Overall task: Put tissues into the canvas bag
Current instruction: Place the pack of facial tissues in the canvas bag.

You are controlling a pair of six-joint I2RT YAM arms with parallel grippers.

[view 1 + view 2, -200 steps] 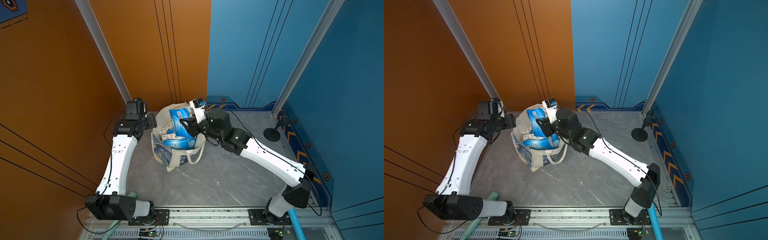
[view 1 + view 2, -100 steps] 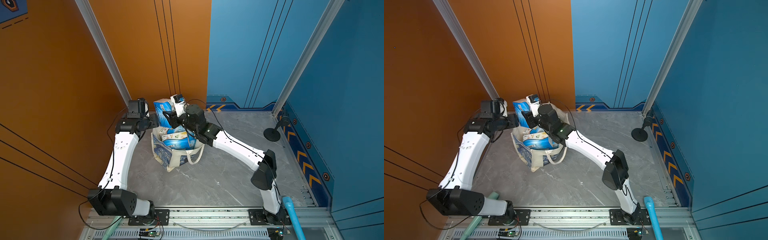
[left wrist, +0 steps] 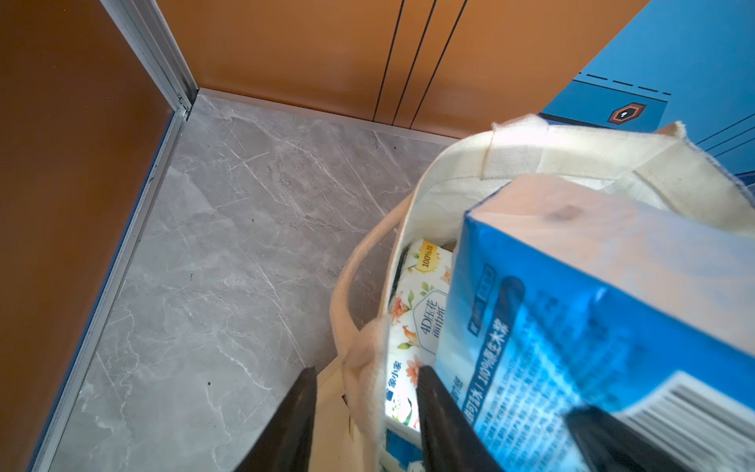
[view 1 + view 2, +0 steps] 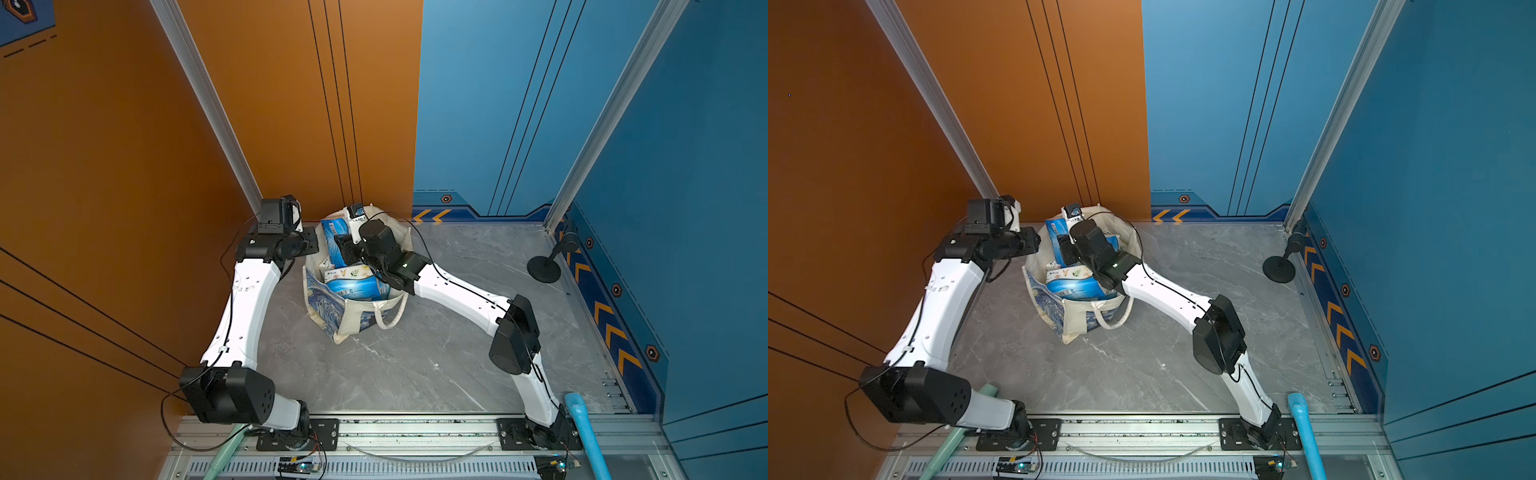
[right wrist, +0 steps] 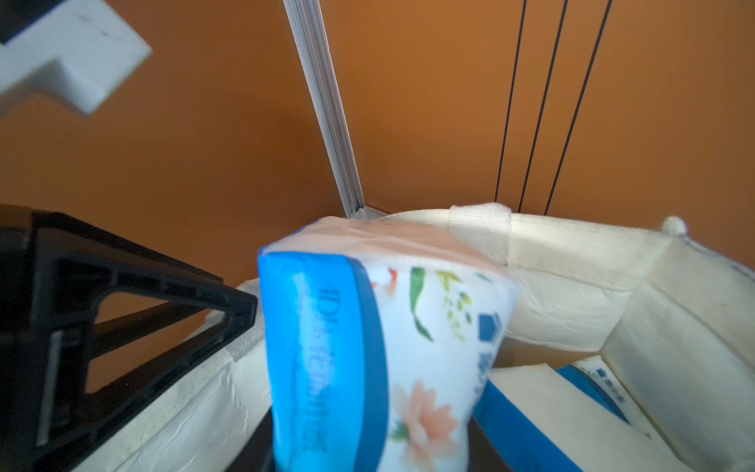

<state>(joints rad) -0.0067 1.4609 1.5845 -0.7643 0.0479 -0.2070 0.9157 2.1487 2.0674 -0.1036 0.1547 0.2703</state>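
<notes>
**Top views.** The canvas bag [image 4: 328, 303] stands open on the grey marble floor [image 4: 415, 365], near the orange part of the back wall. One loop handle [image 4: 390, 319] hangs down its front. Several tissues [image 4: 353, 284] lie inside, close to the rim. The right gripper [image 4: 345, 249] reaches over the mouth from the right side and clamps the held pack [image 4: 332, 235], which is upright at the bag's far left side with its top above the rim. The left gripper [image 4: 309, 245] sits at the bag's left rim; both top views leave the stand of its jaws unreadable. A black round stand [image 4: 544, 268] is well apart, by the right wall.

**Left wrist view.** This view shows what the top views do not: the left jaws stand apart, astride the bag's rim. The outer finger [image 3: 290, 425] is outside the cloth and the inner finger [image 3: 441, 433] is inside. A strip of the floral pack [image 3: 412, 327] shows between the cloth and the inner finger, so the rim is not pinched. The held pack shows a blue face with a barcode here, and a dark finger [image 3: 613, 441] of the right gripper presses on it.

**Right wrist view.** The held pack fills the centre, blurred, and shows a white flower-printed face with a blue band — a side the left wrist view does not show. The right gripper's own fingers appear only as dark edges low on either side of the pack. A black triangular finger [image 5: 163, 318] of the left gripper is just beside the pack, at the rim. The cream lining [image 5: 572, 294] is lit, and further tissues lie lower in the bag.
</notes>
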